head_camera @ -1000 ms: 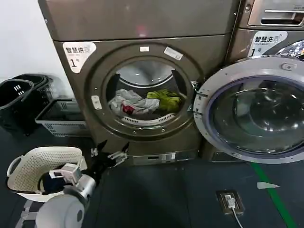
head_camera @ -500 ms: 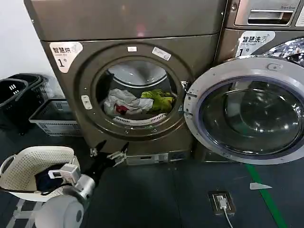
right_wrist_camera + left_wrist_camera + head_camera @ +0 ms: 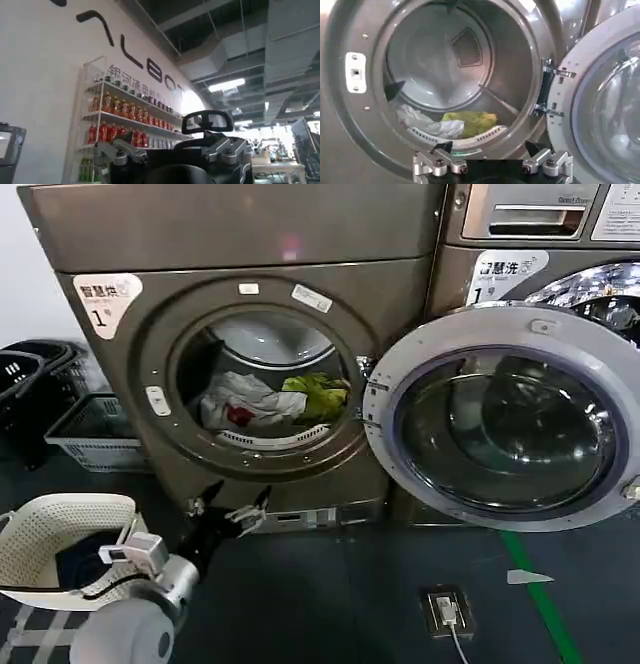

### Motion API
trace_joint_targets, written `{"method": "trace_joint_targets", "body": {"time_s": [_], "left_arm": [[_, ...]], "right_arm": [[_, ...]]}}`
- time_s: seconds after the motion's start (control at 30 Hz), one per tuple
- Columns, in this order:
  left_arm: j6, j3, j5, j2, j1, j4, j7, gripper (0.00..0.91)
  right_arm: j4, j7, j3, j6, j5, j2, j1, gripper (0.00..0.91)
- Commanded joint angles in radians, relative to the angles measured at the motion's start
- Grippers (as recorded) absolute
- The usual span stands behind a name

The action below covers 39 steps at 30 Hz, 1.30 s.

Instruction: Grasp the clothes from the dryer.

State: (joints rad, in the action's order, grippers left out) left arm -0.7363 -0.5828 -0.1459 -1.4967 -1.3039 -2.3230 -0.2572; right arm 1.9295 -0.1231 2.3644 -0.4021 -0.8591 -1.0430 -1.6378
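Head camera looks down at the dryer (image 3: 250, 374); left wrist faces its drum close; right wrist points ceilingward.

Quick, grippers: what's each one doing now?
Left gripper: open, empty, below the dryer porthole.
Right gripper: open, empty, pointing up away from the machines.

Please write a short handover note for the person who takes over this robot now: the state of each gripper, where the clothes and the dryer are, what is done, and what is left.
Left gripper: open, empty, held low in front of the dryer, below the porthole and outside the drum.
Right gripper: open, empty, raised away from the work, facing a wall with shelves of bottles.
The clothes: white, yellow-green and a bit of red, lying in a heap on the drum floor.
The dryer door: swung fully open to the right.
White basket: on the floor beside the left arm.
Done: door open, left arm lined up with the opening.
Left: reach in, grasp the clothes, pull them out.
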Motion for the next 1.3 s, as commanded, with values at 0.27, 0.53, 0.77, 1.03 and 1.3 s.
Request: {"method": "trace_joint_targets", "body": {"time_s": [0.27, 0.53, 0.77, 1.03, 1.3], "left_arm": [[-0.026, -0.001, -0.002, 0.002, 0.008, 0.006, -0.001, 0.907], [-0.025, 0.000, -0.003, -0.002, 0.010, 0.008, -0.001, 0.907], [-0.024, -0.003, -0.004, 0.000, 0.021, 0.016, -0.001, 0.907], [-0.024, 0.002, -0.004, 0.000, 0.024, 0.015, -0.003, 0.907], [-0.022, -0.001, -0.003, 0.001, 0.021, 0.013, -0.005, 0.907]], "right_arm": [[-0.003, -0.019, -0.002, 0.043, 0.013, -0.004, 0.001, 0.907], [0.003, -0.043, -0.003, 0.080, -0.014, -0.003, 0.000, 0.907], [0.005, -0.039, -0.005, 0.084, -0.014, -0.006, 0.001, 0.907], [0.005, -0.043, -0.004, 0.088, -0.016, -0.009, 0.000, 0.907], [0.006, -0.048, -0.005, 0.085, -0.016, -0.009, 0.002, 0.907]]}}
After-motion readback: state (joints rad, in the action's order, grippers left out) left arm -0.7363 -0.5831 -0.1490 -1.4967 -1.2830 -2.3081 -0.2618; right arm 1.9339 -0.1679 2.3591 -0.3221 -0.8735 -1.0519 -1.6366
